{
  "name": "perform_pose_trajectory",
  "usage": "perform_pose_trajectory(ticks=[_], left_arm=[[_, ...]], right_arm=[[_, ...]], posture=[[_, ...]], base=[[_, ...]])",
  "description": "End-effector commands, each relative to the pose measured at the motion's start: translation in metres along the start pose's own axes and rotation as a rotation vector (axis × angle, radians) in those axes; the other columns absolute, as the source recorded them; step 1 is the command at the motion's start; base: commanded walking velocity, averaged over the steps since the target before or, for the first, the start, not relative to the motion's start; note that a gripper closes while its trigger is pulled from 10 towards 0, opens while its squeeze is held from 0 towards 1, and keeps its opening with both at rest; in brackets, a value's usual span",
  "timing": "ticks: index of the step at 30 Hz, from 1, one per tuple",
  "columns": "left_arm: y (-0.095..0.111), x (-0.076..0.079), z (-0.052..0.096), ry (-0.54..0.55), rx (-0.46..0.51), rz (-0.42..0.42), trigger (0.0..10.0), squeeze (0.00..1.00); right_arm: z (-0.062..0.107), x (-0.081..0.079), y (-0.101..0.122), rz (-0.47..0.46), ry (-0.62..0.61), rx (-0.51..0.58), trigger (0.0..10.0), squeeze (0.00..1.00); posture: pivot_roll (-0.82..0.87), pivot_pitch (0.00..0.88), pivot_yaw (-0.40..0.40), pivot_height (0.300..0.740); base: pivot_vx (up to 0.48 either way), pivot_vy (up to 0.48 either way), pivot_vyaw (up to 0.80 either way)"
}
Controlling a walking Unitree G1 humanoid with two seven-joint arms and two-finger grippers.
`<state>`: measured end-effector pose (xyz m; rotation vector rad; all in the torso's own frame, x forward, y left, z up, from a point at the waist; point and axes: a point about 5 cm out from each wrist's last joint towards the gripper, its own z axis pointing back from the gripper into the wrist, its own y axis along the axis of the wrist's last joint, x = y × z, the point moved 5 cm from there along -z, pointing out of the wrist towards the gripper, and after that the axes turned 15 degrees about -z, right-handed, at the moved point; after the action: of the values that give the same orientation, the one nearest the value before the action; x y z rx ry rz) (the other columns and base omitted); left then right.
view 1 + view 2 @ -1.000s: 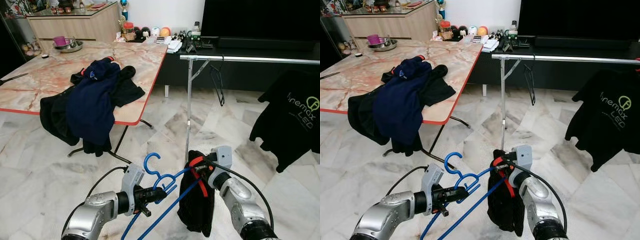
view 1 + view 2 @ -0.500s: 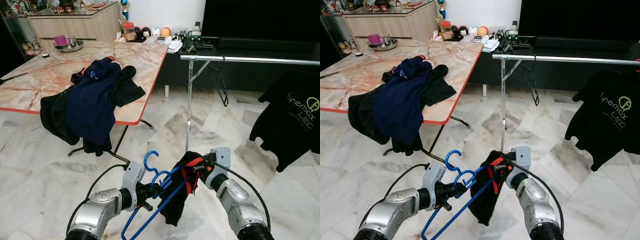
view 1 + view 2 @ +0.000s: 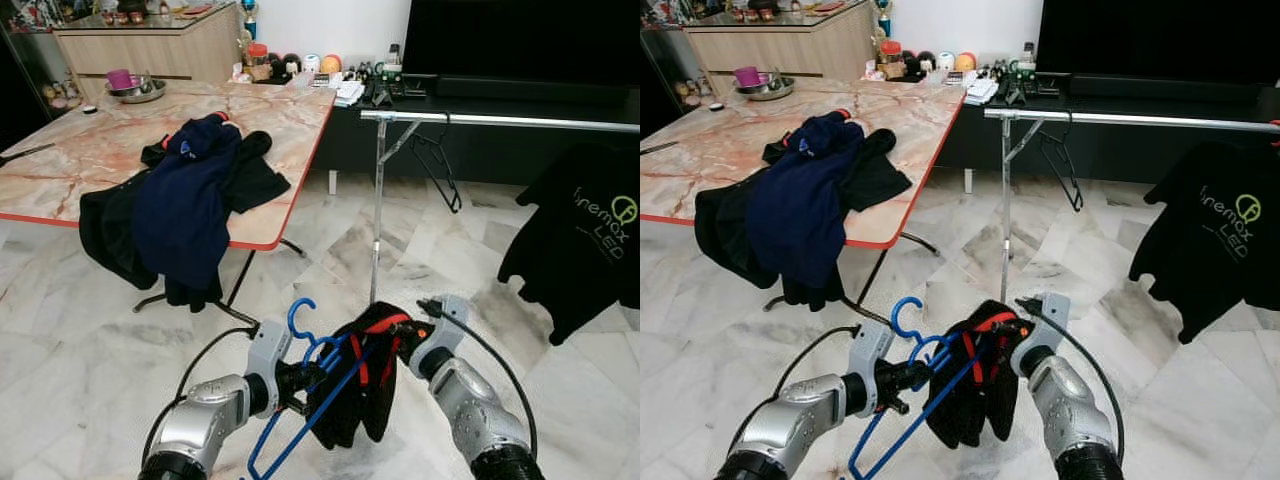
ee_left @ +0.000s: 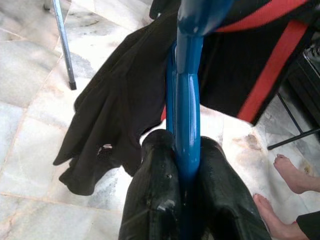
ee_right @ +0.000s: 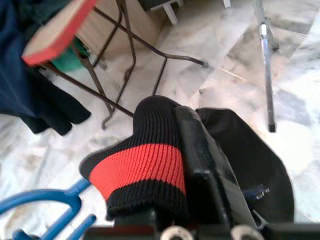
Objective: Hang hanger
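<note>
The left gripper point(image 4: 187, 165) is holding the blue hanger point(image 3: 318, 390) low over the marble floor point(image 3: 90, 330), its jaws clamped on the hanger's neck just below the hook — the left wrist view shows the blue bar pinched between the two black fingers point(image 4: 152, 200). The right gripper point(image 5: 197, 165) is pinching the black garment with a red-striped ribbed collar point(image 3: 372, 375), jaws closed on the collar, and the garment is draping over the hanger between the two grippers. Ahead, a metal clothes rail point(image 3: 500, 119) is standing with an empty black hanger point(image 3: 440, 165) and a black printed T-shirt point(image 3: 590, 235) hanging from it. To the left, dark clothes point(image 3: 185, 205) are lying heaped on the marble worktop point(image 3: 90, 150) — partly spilling over its red edge.
</note>
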<state>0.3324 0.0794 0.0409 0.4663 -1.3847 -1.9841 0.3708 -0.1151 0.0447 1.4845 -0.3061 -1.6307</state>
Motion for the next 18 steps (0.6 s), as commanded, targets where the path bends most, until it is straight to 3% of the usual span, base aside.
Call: perform_pose_trajectory(ticks=[1,4,11,16,17,18], left_arm=[[0.004,-0.005,0.002,0.019,0.014,-0.009,10.0,0.00],[0.004,-0.005,0.001,0.020,0.016,-0.007,10.0,0.00],[0.004,-0.005,-0.001,0.016,0.020,-0.004,10.0,0.00],[0.004,-0.005,-0.002,0.014,0.024,0.000,10.0,0.00],[0.004,-0.005,-0.002,0.014,0.026,0.003,10.0,0.00],[0.004,-0.005,-0.002,0.013,0.027,0.003,10.0,0.00]], right_arm=[[0.000,-0.016,-0.006,-0.004,0.089,-0.031,10.0,0.00],[0.009,-0.044,-0.010,-0.001,0.271,-0.070,10.0,0.00],[0.018,-0.061,-0.008,-0.084,0.382,-0.093,10.0,0.00],[0.016,-0.042,-0.012,0.002,0.286,-0.091,10.0,0.00],[0.011,-0.020,-0.013,-0.010,0.153,-0.081,10.0,0.00],[0.010,-0.011,-0.013,-0.017,0.103,-0.069,10.0,0.00]], posture=[[0.10,0.061,-0.008,0.740],[0.10,0.061,-0.008,0.740],[0.09,0.064,-0.008,0.740],[0.09,0.065,-0.008,0.740],[0.09,0.065,-0.008,0.740],[0.09,0.066,-0.009,0.740]], base=[[0.000,0.000,0.00],[0.000,0.000,0.00],[0.000,0.000,0.00],[0.000,0.000,0.00],[0.000,0.000,0.00],[0.000,0.000,0.00]])
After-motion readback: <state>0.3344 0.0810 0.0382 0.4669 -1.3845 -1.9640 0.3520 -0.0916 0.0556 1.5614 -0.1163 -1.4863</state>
